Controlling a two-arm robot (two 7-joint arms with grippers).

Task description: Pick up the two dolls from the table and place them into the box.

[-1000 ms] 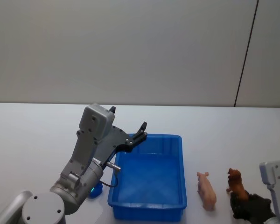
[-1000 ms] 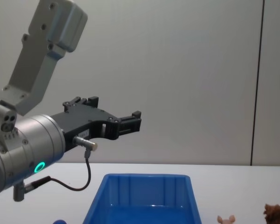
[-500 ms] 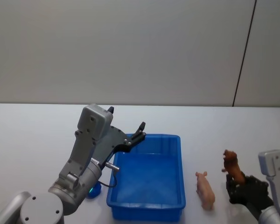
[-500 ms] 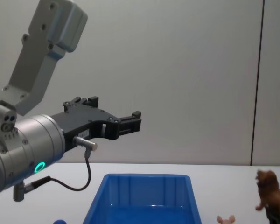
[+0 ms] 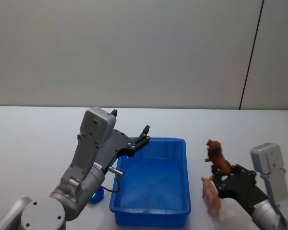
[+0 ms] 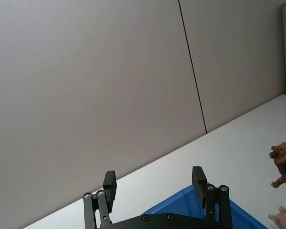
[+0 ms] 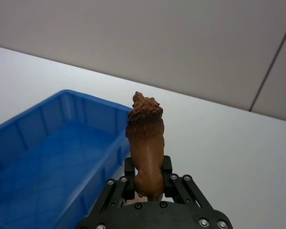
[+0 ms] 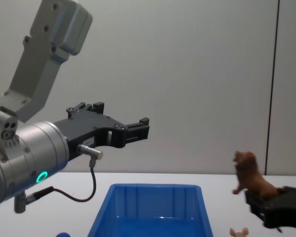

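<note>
- Right tool (image 7: 147, 177) clamps brown lion (image 5: 216, 157), raised right of blue box (image 5: 153, 211).
- Pink pig (image 5: 212, 195) lies on tabletop (image 5: 38, 139) beside box.
- Left tool (image 6: 153, 183) wide, above box's left rim.

A plain pale grey wall (image 5: 134, 48), evenly lit, crossed by one thin dark vertical seam (image 5: 252, 54).

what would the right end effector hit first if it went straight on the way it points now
Likely nothing near: the right end effector, shut on the brown doll, aims above the far right corner of the box. Beyond is the table, then the wall, though depth is unclear.
</note>
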